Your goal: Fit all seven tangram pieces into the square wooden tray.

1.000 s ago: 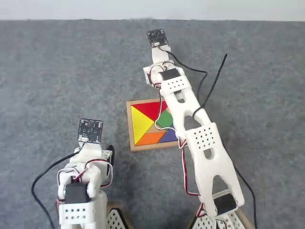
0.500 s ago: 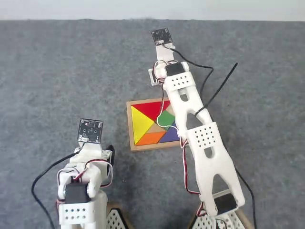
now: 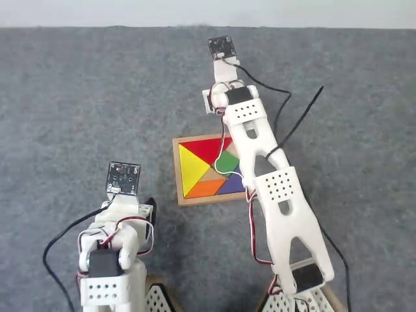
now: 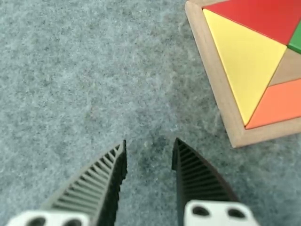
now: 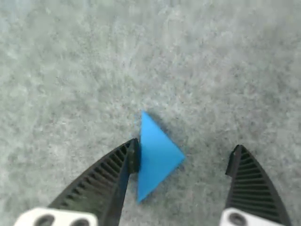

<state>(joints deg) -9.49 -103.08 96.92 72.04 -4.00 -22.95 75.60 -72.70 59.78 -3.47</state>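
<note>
My right gripper (image 5: pixel 186 146), wide open, straddles the blue triangle (image 5: pixel 155 155), which lies on the grey mat (image 5: pixel 70 70) against one finger. My left gripper (image 4: pixel 149 141), part-open and empty, is beside the wooden tray (image 4: pixel 214 80), which is cut off at the frame edge. In the high view, my right arm (image 3: pixel 260 149) covers part of the tray.

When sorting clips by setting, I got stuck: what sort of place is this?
Likely a robotics lab bench: a white left arm and right arm side by side, a grey felt-covered table, and a wooden tangram tray.

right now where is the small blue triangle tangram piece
In the right wrist view the small blue triangular tangram piece lies flat on the grey felt mat between the right gripper's open fingers, against one finger and apart from the other.
</note>
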